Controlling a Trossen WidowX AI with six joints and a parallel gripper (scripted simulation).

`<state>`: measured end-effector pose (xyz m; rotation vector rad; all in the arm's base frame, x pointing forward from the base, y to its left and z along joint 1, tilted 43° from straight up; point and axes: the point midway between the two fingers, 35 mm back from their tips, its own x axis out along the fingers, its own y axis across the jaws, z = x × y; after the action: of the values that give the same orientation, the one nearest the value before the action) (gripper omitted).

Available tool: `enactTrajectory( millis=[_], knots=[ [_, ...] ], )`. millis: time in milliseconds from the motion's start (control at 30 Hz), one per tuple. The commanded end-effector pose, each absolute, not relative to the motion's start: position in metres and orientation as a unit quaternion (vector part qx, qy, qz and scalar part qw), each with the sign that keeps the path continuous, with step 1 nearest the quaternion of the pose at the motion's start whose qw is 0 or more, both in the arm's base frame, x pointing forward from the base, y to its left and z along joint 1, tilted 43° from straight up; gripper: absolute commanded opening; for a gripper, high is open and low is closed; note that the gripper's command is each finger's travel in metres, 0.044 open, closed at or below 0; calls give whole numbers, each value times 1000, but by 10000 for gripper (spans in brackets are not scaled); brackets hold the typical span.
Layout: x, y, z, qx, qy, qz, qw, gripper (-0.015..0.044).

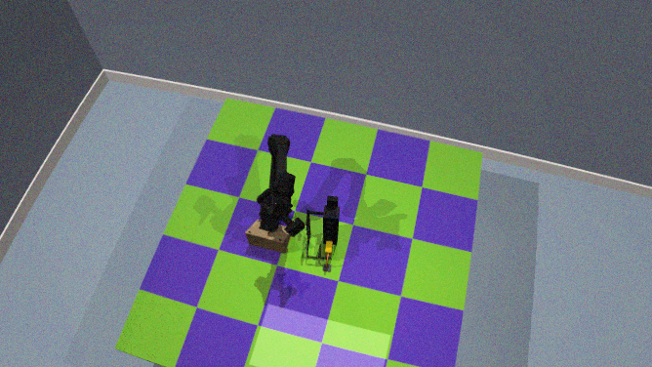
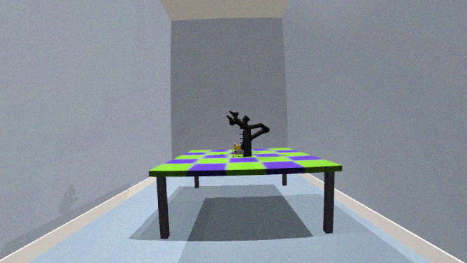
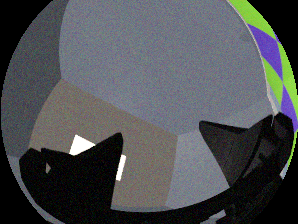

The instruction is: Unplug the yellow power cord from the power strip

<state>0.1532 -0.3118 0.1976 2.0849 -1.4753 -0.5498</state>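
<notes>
One arm is seen on the checked green-and-purple bench [image 2: 210, 172], its single pincer [image 2: 231, 117] raised high and spread wide, with nothing between its fingers. Well below the pincer, one black power strip [image 1: 331, 220] lies on the bench, and one yellow power cord [image 1: 328, 250] is shown at the strip's near end, touching it; whether the plug is seated cannot be told. A thin black wire frame [image 1: 309, 234] is seen just beside the strip. No containers can be made out.

Matte black jointed arm [image 1: 279, 181], tan base [image 1: 265, 236]
</notes>
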Motion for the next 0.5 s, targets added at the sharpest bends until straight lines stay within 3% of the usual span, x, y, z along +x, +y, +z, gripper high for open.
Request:
enactTrajectory(
  millis=[0, 267, 467],
  knots=[
    [155, -312, 196, 771, -540, -210, 264, 374],
    [233, -306, 111, 785, -236, -438, 370, 164],
    [274, -259, 45, 744, 88, -503, 431, 160]
  ],
)
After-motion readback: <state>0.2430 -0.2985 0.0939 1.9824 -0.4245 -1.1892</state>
